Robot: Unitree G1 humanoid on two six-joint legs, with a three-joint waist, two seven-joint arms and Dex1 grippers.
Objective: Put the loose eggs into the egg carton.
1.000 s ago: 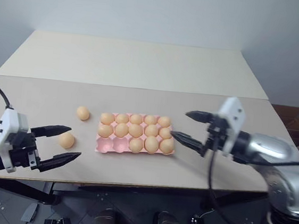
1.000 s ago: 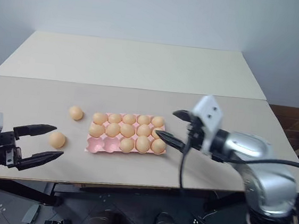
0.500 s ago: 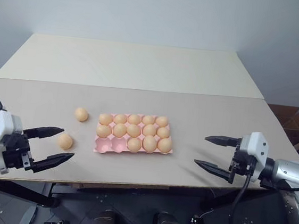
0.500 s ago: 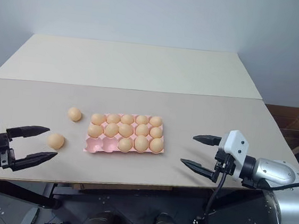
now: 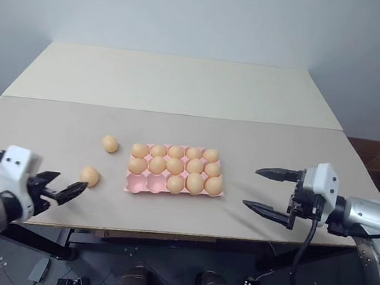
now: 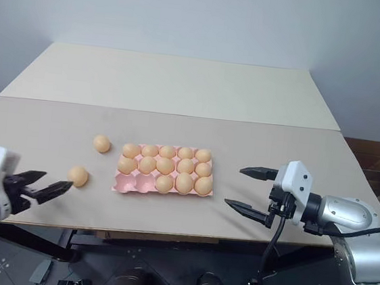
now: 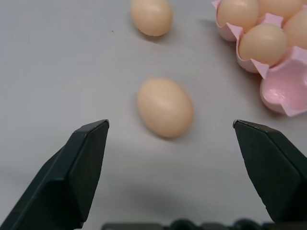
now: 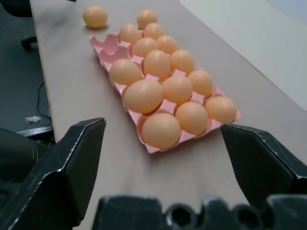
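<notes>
both grippers' fingers (image 7: 86,158) spread wide, empty; egg carton (image 5: 171,190) holds thirteen eggs, two near-left cups bare.

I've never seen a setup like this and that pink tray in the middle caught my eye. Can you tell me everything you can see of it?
The flat pink rectangular moulded egg tray has no lid and looks like thin pressed pulp or plastic with scalloped edges. It lies flat on the pale beige table, near the front edge. It has three rows of five round cups. Thirteen hold smooth orange-tan eggs; the two empty cups are in the front row at its left end. Nothing else touches it.
</notes>
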